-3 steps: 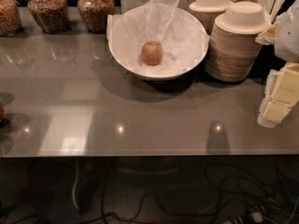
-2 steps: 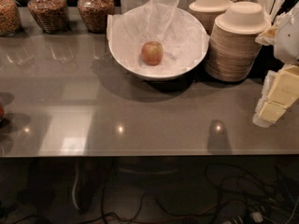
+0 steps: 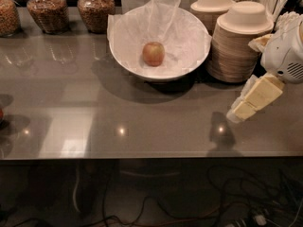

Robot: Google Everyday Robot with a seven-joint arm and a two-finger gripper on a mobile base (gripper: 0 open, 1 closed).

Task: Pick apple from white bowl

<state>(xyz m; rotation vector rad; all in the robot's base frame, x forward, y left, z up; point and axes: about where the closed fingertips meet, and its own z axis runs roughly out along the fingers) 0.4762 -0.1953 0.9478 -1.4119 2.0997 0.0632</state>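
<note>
Reddish-pink, the apple [image 3: 153, 54] lay on tissue [image 3: 163, 13] inside the white bowl [image 3: 142, 74], well apart from the claw [image 3: 242, 109] low over the surface [image 3: 142, 122] at right; whether it was spread I cannot tell; reaching across, it might clip the stacked bowls [image 3: 239, 46] or snag tissue.

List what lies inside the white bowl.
An apple rests on crumpled tissue paper, which hides the bottom of the white bowl. The gripper hangs at the right, outside the bowl.

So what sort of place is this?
Likely an office snack counter: jars of dry snacks, stacks of disposable bowls, an apple in a white bowl. The gripper hangs over the counter near those stacks.
</note>
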